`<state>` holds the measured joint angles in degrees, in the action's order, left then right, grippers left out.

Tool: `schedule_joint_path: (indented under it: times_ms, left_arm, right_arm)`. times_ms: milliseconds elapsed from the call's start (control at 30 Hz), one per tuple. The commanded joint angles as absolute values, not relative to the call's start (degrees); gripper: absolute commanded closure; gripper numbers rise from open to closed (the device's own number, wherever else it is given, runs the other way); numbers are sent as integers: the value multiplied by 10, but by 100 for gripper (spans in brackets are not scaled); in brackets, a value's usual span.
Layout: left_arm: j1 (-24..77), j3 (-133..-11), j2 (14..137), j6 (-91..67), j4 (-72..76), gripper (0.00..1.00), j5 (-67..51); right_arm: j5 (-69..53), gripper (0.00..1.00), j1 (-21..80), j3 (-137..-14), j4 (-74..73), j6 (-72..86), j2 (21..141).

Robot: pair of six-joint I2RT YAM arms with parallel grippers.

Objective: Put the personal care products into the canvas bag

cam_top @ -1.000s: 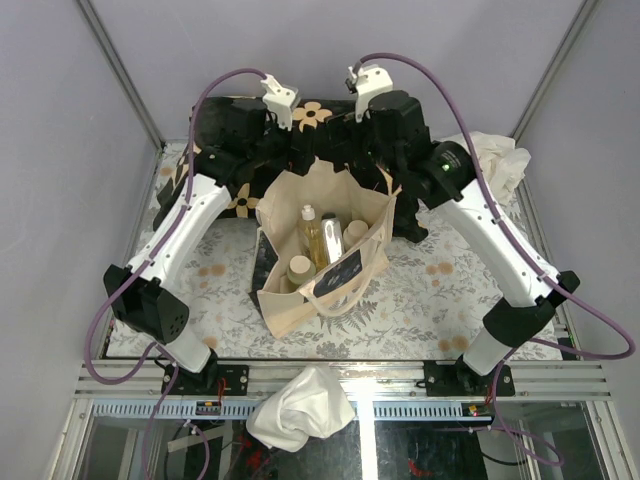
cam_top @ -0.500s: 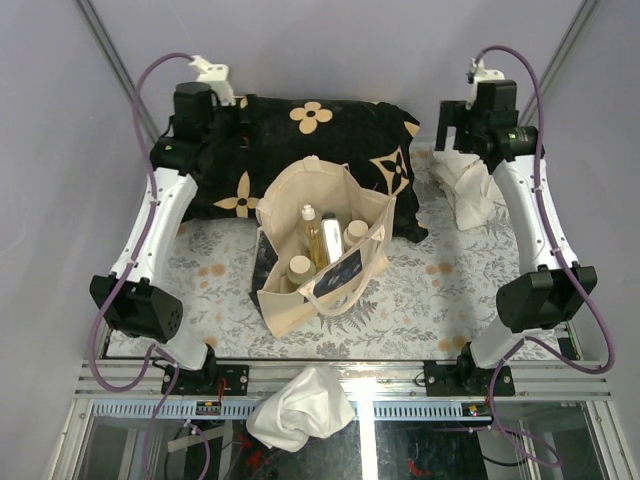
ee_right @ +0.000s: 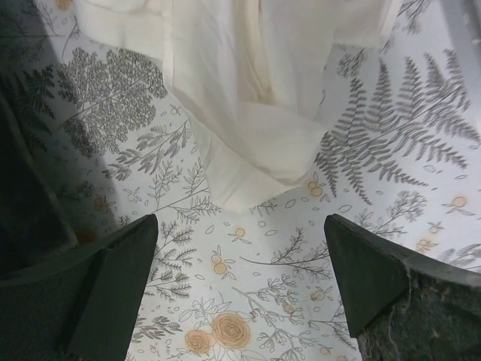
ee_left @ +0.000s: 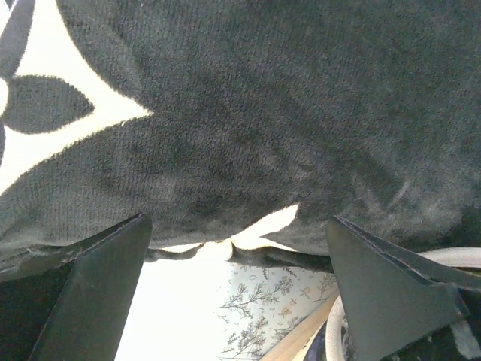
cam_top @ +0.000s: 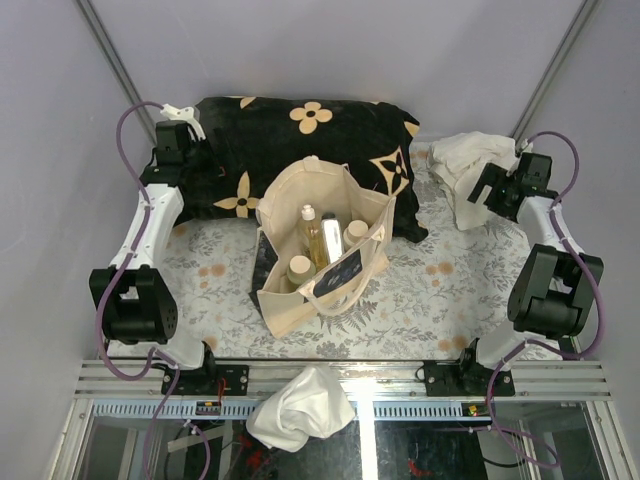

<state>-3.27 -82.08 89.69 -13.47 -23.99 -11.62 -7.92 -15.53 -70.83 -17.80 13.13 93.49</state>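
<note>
bottles (cam_top: 313,238) upright in canvas bag (cam_top: 287,308) | left jaws wide, empty | right jaws wide, empty

The overhead camera looks steeply down from the near side, with the canvas bag (cam_top: 290,305) central. Left of the bag, the left wrist camera faces the black cushion (ee_left: 263,113) at close range. Right of the bag, the right wrist camera looks closely down on the white cloth (ee_right: 248,113). The overhead view shows both.

The bottles (cam_top: 322,240) stand in the canvas bag (cam_top: 288,306), before the cushion (cam_top: 262,138).
</note>
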Motion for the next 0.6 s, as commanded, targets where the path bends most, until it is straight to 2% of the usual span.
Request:
schedule_joint_path:
  times_ms: [0, 267, 567]
  left_arm:
    - [-35, -792, 869, -158, -160, 0, -114]
    - [-35, -713, 829, -179, -141, 0, -31]
    - [-35, -692, 814, -157, -142, 0, -18]
  right_arm:
    - [-110, 1, -150, -673, -76, 169, 898]
    - [-94, 1, -150, -618, -67, 181, 888]
    - [-79, 1, -150, -638, -93, 161, 892]
